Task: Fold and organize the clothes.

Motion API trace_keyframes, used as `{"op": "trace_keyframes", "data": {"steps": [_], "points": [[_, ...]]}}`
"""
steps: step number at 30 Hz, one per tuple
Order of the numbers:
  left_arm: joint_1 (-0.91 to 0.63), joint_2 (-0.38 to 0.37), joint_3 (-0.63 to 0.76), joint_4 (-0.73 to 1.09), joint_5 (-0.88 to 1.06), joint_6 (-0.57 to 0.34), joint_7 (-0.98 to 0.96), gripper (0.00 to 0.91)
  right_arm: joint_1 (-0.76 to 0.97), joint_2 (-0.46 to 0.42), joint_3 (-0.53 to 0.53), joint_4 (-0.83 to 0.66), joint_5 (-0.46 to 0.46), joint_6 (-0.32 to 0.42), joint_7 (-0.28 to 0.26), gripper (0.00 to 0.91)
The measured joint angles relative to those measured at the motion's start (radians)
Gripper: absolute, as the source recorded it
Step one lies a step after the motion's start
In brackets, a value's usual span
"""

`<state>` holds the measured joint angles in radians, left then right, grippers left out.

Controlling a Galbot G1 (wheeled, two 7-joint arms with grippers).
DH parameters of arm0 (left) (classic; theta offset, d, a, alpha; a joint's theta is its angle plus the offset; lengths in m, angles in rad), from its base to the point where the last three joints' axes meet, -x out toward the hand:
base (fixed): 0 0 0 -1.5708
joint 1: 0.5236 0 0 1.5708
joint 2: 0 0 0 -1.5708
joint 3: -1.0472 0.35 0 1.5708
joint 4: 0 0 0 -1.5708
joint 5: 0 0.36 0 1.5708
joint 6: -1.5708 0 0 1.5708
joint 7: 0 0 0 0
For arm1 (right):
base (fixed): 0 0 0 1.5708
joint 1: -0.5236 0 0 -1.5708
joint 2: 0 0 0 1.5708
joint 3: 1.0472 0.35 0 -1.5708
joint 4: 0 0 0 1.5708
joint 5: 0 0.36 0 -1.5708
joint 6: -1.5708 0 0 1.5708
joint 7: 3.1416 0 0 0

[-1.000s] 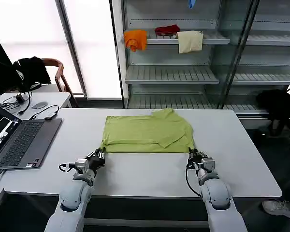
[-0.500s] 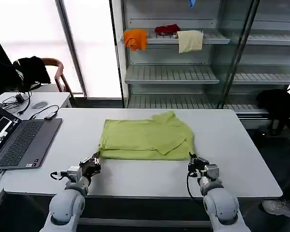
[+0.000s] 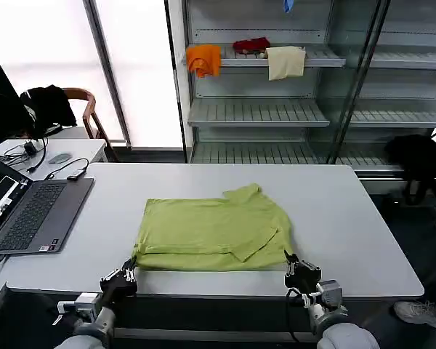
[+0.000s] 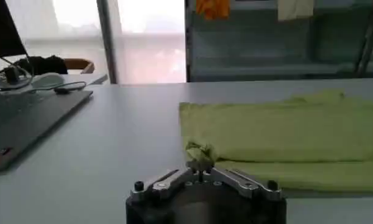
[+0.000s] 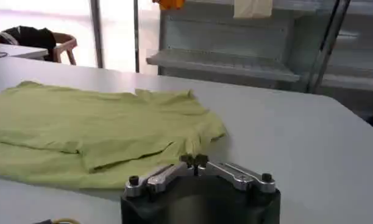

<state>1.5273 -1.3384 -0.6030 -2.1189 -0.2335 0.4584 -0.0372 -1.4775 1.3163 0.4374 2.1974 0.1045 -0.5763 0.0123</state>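
Since a second ago both grippers have drawn back toward the robot, and the lime-green short-sleeved cotton T-shirt [image 3: 212, 235] has slid with them across the white counter [image 3: 363, 218], its near edge now close to the counter's front rim; it lies flat, folded over itself, with one sleeve flap doubled across the top and a collar bump at the far side, to the right of the grey open laptop [image 3: 29, 212]; by its look the shirt is light, soft and limp, with no stiffness of its own, so it will sag and bunch wherever it is not supported, and it drags easily on the smooth counter; the two near corners are the sensible places to take hold, through all layers at once, so the fold keeps its shape; the left gripper [image 3: 123, 278] sits low at the front rim, arm tucked under, jaws pressed together on a small tuft of the shirt's near left corner [image 4: 199, 152]; the right gripper [image 3: 296, 269] mirrors it at the near right corner [image 5: 195, 146], jaws likewise closed, pinching the fabric edge
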Motion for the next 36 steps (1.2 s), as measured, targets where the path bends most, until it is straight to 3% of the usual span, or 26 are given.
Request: {"op": "trace_keyframes", "data": {"steps": [6, 7, 8, 25, 30, 36], "points": [[0.047, -0.002, -0.005, -0.030, 0.000, 0.009, -0.029, 0.020, -0.044, -0.009, -0.003, 0.017, -0.020, -0.001, -0.012, 0.000], [0.055, -0.002, -0.005, -0.035, 0.001, 0.009, -0.034, 0.020, -0.051, -0.009, -0.004, 0.018, -0.024, -0.001, -0.012, 0.333], [0.063, -0.002, -0.004, -0.039, 0.001, 0.009, -0.039, 0.907, -0.055, -0.008, -0.004, 0.019, -0.028, -0.001, -0.012, 0.907], [0.105, -0.015, -0.013, -0.094, -0.009, -0.009, -0.090, 0.907, -0.056, 0.031, 0.019, 0.076, -0.066, 0.004, 0.040, 0.907], [0.072, -0.009, -0.024, -0.111, -0.028, -0.006, -0.083, 0.907, 0.023, 0.028, 0.014, 0.066, -0.067, -0.004, 0.033, 0.907], [-0.049, 0.016, -0.013, -0.082, -0.082, 0.035, -0.069, 0.907, 0.202, 0.040, -0.020, -0.049, -0.030, -0.013, 0.013, 0.907]]}}
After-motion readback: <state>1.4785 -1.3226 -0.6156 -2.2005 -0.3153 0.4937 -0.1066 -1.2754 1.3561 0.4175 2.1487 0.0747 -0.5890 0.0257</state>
